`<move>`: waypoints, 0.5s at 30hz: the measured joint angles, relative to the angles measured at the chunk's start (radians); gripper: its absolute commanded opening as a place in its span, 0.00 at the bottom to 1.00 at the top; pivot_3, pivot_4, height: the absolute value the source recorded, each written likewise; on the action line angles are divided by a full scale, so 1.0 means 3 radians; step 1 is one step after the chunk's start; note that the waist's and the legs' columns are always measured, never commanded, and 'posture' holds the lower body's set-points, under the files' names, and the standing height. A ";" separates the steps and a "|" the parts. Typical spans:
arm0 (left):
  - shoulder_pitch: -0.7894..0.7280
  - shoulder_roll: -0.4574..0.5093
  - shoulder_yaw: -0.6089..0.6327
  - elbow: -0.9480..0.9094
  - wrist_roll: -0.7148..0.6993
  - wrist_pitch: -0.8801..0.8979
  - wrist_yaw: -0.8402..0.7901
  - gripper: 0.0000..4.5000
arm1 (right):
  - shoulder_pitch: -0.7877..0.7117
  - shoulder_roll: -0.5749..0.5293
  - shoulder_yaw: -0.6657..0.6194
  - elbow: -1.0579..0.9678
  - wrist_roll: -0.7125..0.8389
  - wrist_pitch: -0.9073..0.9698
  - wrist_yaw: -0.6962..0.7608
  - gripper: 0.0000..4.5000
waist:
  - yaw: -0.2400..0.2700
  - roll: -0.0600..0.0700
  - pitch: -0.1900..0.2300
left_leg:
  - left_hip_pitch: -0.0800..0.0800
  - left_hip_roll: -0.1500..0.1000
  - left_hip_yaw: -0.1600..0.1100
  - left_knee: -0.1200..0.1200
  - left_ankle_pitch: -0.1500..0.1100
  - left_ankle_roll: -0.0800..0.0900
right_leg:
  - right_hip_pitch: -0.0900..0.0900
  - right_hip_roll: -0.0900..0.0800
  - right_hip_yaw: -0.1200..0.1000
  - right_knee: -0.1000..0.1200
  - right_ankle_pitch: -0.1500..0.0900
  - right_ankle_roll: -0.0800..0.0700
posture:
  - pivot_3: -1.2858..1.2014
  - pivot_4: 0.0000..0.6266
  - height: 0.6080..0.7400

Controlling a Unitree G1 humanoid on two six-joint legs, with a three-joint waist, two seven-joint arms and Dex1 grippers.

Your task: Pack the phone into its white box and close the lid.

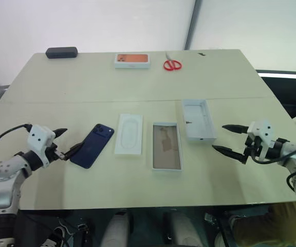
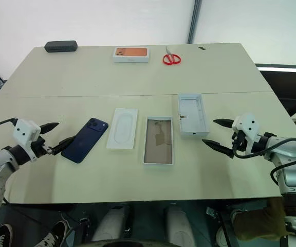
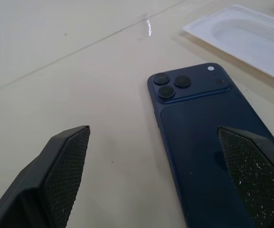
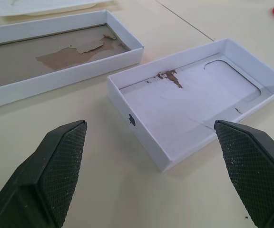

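The phone (image 1: 92, 145) lies camera-side up on the surface, left of the white insert (image 1: 129, 134) and the white box (image 1: 166, 145). Our left gripper (image 1: 64, 142) reaches it, jaws wide, empty; next we close on its edges. The right gripper (image 1: 231, 140) gapes empty beside the lid (image 1: 198, 120).

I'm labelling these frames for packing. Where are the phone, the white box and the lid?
phone (image 1: 92, 145), left eye view, middle of its back.
white box (image 1: 166, 146), left eye view, its grey-brown floor.
lid (image 1: 198, 119), left eye view, its white inside.
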 measured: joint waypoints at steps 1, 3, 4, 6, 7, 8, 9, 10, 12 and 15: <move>0.0000 -0.0012 -0.0001 -0.0073 -0.0069 0.0141 0.0018 1.00 | -0.0017 0.0000 0.0022 -0.0003 0.0000 0.0001 0.0003 0.99 | -0.0001 0.0000 0.0000 | 0.0000 0.0000 -0.0001 0.0000 0.0000 0.0000 | 0.0000 0.0000 0.0000 0.0000 0.0000 0.0000 | 0.52 0.24 1.00; 0.0008 -0.0028 -0.0023 -0.0319 -0.0217 0.0413 0.0027 1.00 | -0.0074 -0.0001 0.0062 -0.0043 0.0001 0.0011 0.0013 0.99 | -0.0003 0.0000 0.0000 | -0.0001 0.0000 -0.0003 0.0000 0.0000 0.0000 | -0.0001 0.0000 0.0000 0.0000 0.0000 0.0000 | 0.52 0.24 1.00; 0.0029 -0.0035 -0.0043 -0.0497 -0.0306 0.0569 0.0036 1.00 | -0.0113 -0.0006 0.0087 -0.0080 0.0001 0.0011 0.0028 0.99 | -0.0005 0.0000 0.0000 | -0.0001 0.0001 -0.0005 0.0000 0.0000 0.0000 | -0.0001 0.0000 0.0001 0.0000 0.0000 0.0000 | 0.52 0.24 1.00; 0.0030 -0.0138 -0.0078 -0.0824 -0.0509 0.0891 0.0140 1.00 | -0.0191 -0.0024 0.0144 -0.0199 0.0002 0.0040 0.0071 0.99 | -0.0003 0.0001 0.0000 | 0.0000 0.0001 -0.0009 0.0000 0.0000 0.0000 | -0.0001 0.0000 0.0001 0.0000 0.0000 0.0000 | 0.52 0.24 1.00; -0.0007 -0.0217 -0.0078 -0.0909 -0.0623 0.1042 0.0219 1.00 | -0.0227 -0.0042 0.0187 -0.0271 0.0009 0.0084 0.0092 0.99 | -0.0002 0.0001 0.0000 | 0.0000 0.0001 -0.0011 0.0001 0.0000 0.0000 | -0.0001 0.0000 0.0001 0.0001 0.0000 0.0000 | 0.52 0.24 1.00; -0.0071 -0.0307 -0.0078 -0.0996 -0.0770 0.1249 0.0333 1.00 | -0.0286 -0.0057 0.0245 -0.0385 0.0023 0.0159 0.0132 0.99 | -0.0001 0.0000 0.0000 | -0.0001 0.0001 -0.0013 0.0002 0.0000 0.0000 | 0.0000 0.0002 0.0000 0.0001 0.0000 0.0001 | 0.52 0.24 1.00; -0.0121 -0.0340 -0.0079 -0.1034 -0.0849 0.1363 0.0400 1.00 | -0.0326 -0.0062 0.0277 -0.0462 0.0038 0.0195 0.0157 0.99 | -0.0002 0.0000 0.0000 | -0.0001 0.0002 -0.0014 0.0003 0.0000 0.0000 | 0.0000 0.0003 -0.0001 0.0001 0.0000 0.0001 | 0.52 0.24 1.00; -0.0178 -0.0366 -0.0069 -0.1069 -0.0936 0.1501 0.0483 1.00 | -0.0366 -0.0076 0.0313 -0.0535 0.0048 0.0249 0.0188 0.99 | -0.0003 0.0000 0.0000 | 0.0000 0.0002 -0.0014 0.0002 0.0000 0.0000 | 0.0000 0.0003 -0.0001 0.0001 0.0000 0.0001 | 0.52 0.24 1.00; -0.0274 -0.0433 -0.0051 -0.1104 -0.1085 0.1756 0.0654 1.00 | -0.0432 -0.0082 0.0394 -0.0587 0.0049 0.0348 0.0237 0.99 | -0.0001 0.0000 0.0000 | 0.0000 0.0000 -0.0013 0.0003 0.0000 0.0000 | 0.0001 0.0002 0.0000 0.0001 0.0000 0.0001 | 0.52 0.24 1.00; -0.0344 -0.0606 -0.0093 -0.1125 -0.1318 0.2158 0.0907 1.00 | -0.0535 -0.0070 0.0540 -0.0600 0.0040 0.0425 0.0279 0.99 | 0.0001 -0.0001 0.0001 | -0.0002 -0.0002 -0.0013 0.0003 0.0000 0.0000 | 0.0000 0.0001 -0.0001 0.0001 0.0000 0.0001 | 0.52 0.24 1.00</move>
